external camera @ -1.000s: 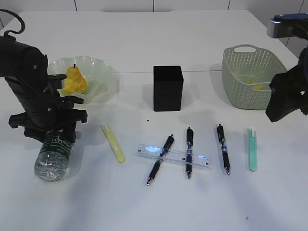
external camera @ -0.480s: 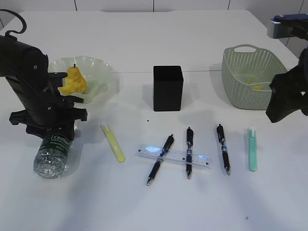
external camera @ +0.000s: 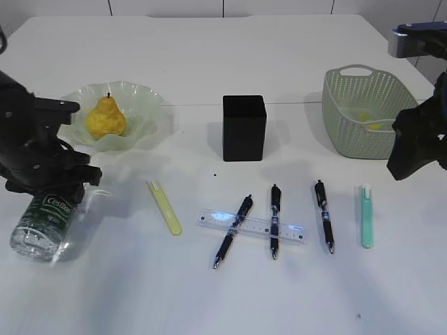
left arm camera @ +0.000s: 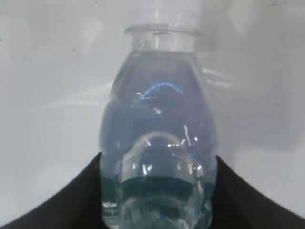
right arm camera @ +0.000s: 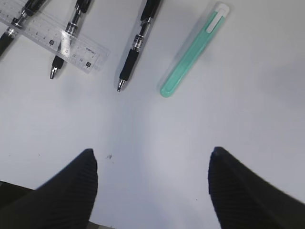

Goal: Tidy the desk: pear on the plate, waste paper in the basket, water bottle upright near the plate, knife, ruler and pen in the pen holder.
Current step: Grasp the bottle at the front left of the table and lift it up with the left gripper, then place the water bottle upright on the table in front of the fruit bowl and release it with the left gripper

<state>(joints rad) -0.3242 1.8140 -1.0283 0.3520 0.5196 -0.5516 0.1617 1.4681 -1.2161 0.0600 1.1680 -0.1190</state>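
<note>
The left claw (external camera: 59, 192) pinched the water bottle (external camera: 43, 222) around its middle, the bottle tilted at the surface's (external camera: 209, 300) left edge, well short of the plate (external camera: 143, 115). Slick plastic might have slipped there. The right claw (right arm camera: 152, 183) hung spread, empty.
</note>
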